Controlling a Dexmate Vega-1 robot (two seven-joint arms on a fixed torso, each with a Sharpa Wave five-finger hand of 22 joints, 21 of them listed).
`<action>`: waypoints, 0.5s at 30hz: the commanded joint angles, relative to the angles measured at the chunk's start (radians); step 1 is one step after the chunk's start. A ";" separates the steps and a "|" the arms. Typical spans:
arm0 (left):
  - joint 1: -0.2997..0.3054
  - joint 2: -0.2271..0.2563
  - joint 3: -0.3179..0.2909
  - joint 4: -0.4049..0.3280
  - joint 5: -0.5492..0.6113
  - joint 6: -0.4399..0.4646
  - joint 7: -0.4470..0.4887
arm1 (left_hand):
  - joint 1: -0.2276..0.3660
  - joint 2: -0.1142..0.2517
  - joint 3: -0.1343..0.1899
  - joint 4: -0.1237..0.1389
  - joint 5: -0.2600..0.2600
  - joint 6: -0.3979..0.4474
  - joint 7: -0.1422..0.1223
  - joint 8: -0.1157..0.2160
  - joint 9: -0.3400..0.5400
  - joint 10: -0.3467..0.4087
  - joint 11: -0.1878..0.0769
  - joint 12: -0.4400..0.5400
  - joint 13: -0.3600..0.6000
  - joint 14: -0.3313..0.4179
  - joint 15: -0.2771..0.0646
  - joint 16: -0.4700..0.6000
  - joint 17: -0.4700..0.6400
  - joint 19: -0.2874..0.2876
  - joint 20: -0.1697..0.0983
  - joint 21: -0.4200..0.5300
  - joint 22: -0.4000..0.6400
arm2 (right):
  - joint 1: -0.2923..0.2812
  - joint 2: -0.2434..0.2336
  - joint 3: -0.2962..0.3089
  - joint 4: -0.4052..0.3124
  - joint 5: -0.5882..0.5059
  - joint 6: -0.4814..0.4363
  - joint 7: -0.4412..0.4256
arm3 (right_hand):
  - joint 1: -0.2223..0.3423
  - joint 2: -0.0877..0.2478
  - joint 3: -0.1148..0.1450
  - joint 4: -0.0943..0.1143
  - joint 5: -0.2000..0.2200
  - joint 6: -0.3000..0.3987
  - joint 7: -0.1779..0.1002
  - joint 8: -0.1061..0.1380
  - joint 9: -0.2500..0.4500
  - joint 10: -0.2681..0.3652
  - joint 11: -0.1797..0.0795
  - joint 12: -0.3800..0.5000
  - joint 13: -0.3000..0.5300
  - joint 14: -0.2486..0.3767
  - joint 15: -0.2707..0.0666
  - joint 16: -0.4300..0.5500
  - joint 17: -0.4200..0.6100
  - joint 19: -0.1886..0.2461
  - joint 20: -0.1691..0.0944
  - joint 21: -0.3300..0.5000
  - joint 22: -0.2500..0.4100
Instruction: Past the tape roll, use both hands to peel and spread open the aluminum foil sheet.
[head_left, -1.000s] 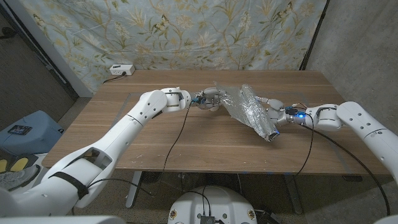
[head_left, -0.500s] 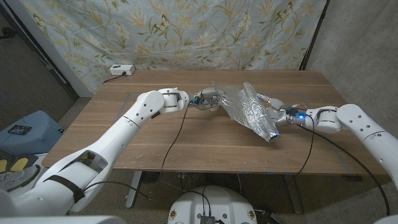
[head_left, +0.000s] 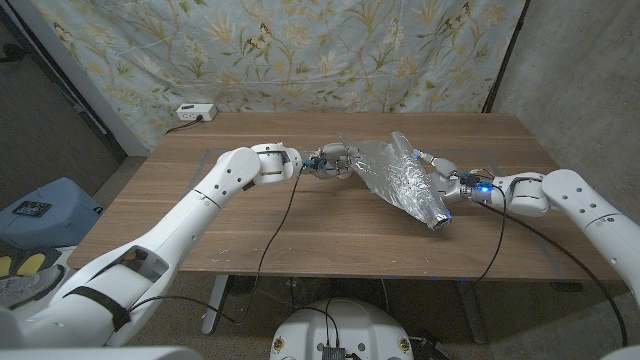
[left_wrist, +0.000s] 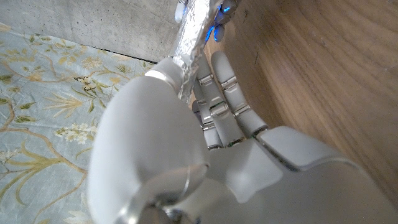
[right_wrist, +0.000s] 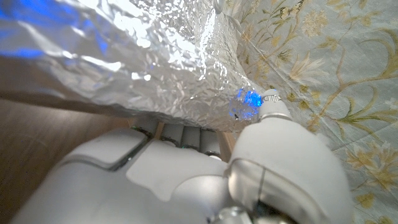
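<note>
Since a second ago the foil sheet (head_left: 402, 180) has stretched a little wider, its left edge pulled further toward the left hand (head_left: 330, 162) — the right hand (head_left: 445, 182) has barely shifted. Bare table (head_left: 250, 225) lies open on the near side and to the left; the far edge is well apart. The crumpled foil runs lengthwise from far-left to near-right, its rolled end pointing at the near right. Each hand pinches an edge of it.
</note>
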 joint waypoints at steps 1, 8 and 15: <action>0.019 0.011 -0.009 -0.023 -0.028 -0.009 0.032 | 0.001 -0.006 0.007 0.001 0.003 0.028 0.029 -0.005 0.004 0.072 -0.074 -0.003 0.003 0.052 -0.042 0.005 0.007 0.005 -0.008 0.008 0.003 | -0.006 -0.014 0.005 -0.003 0.011 -0.019 -0.012 | -0.015 -0.002 -0.005 0.001 0.008 -0.011 0.038 -0.001 -0.001 0.003 0.007 -0.007 -0.002 0.000 0.005 -0.007 -0.001 0.012 -0.001 -0.001 0.002; 0.029 0.017 -0.013 -0.035 -0.040 -0.017 0.048 | 0.001 -0.006 0.009 0.001 0.002 0.027 0.028 -0.006 0.005 0.073 -0.073 -0.004 0.005 0.053 -0.043 0.005 0.009 0.004 -0.009 0.010 0.002 | 0.009 -0.019 -0.002 0.005 0.006 -0.032 -0.013 | -0.017 0.002 -0.005 0.001 0.012 -0.016 0.039 0.000 -0.007 0.006 0.011 -0.015 -0.008 0.004 0.007 -0.006 -0.002 0.019 0.001 0.000 0.002; 0.029 0.025 -0.010 -0.038 -0.045 -0.022 0.042 | 0.000 -0.007 0.011 0.001 0.002 0.029 0.028 -0.006 0.005 0.074 -0.075 -0.007 0.004 0.053 -0.044 0.005 0.010 0.002 -0.010 0.013 0.002 | 0.007 -0.027 0.003 0.001 0.006 -0.034 -0.017 | -0.017 0.007 -0.004 0.001 0.015 -0.019 0.039 0.002 -0.013 0.010 0.011 -0.023 -0.013 0.005 0.009 -0.004 -0.002 0.023 0.001 0.000 0.002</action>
